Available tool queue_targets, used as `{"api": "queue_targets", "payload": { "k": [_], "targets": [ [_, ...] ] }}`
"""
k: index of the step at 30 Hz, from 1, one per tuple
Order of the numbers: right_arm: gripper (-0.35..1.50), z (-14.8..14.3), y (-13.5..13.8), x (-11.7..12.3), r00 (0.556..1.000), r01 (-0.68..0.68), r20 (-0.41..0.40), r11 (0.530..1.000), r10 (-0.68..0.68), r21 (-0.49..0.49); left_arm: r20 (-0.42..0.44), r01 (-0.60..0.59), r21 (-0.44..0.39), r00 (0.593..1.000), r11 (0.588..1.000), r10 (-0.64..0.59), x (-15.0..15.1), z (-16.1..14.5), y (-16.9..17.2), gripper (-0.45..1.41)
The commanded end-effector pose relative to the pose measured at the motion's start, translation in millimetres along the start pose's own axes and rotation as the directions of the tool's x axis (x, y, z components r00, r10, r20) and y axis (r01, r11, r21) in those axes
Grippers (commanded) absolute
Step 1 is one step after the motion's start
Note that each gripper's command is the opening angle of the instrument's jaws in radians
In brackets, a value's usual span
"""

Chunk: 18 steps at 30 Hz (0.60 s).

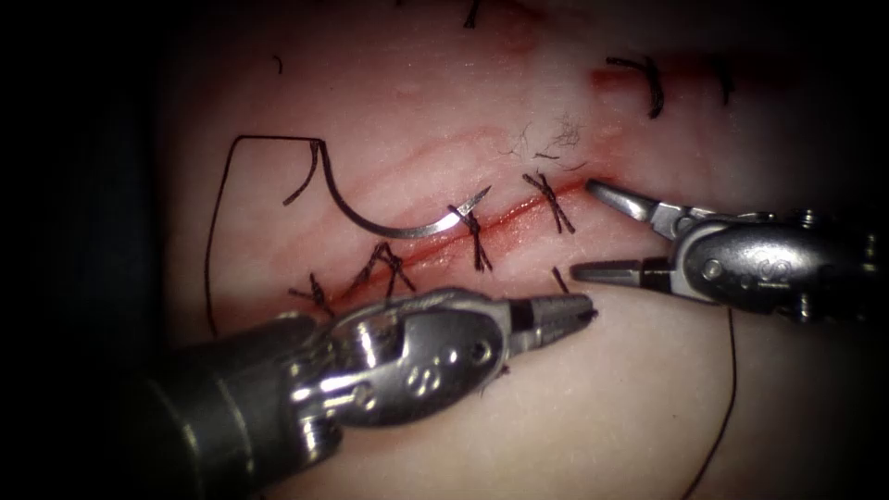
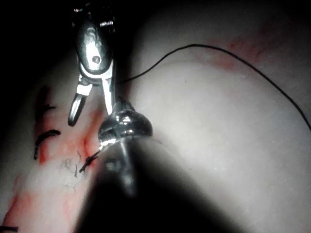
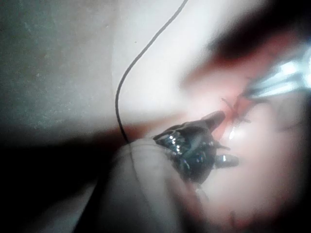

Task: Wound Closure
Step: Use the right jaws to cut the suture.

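The curved needle (image 1: 394, 227) lies free on the tissue (image 1: 426, 102), on the left side of the cut (image 1: 505, 215), with no tool holding it. Its tip rests beside a stitch (image 1: 474, 236). Thread (image 1: 215, 241) runs from its tail, loops left and drops down. My left tool (image 1: 567, 310) lies low across the tissue, below the cut, jaws shut with nothing seen in them. My right tool (image 1: 583, 229) is at the cut's far right end, jaws wide open and empty. The left wrist view shows those open jaws too (image 2: 92, 114).
Several dark knotted stitches (image 1: 551, 199) cross the cut, with red fluid along it. Cut thread ends (image 1: 653, 83) lie on the tissue above. Another strand (image 1: 732, 370) runs down under the right tool; thread (image 3: 131, 68) also curves over pale tissue in the right wrist view.
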Motion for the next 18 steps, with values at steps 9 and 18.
{"api": "queue_targets", "payload": {
  "k": [9, 18],
  "targets": [
    [1.43, -5.0, 2.8, -5.5, 0.994, -0.02, 0.101, 0.993, 0.032, -0.12, -0.017, 0.09, -0.142, 0.996, 0.986, -0.093, -4.9, 7.3, 4.9, -0.26],
    [1.43, -4.1, 2.2, -4.6, 0.994, -0.039, 0.097, 0.992, 0.051, -0.117, 0.152, 0.408, -0.064, 0.906, 0.911, -0.396, -10.9, 7.5, 5.3, 0.61]
  ]
}}
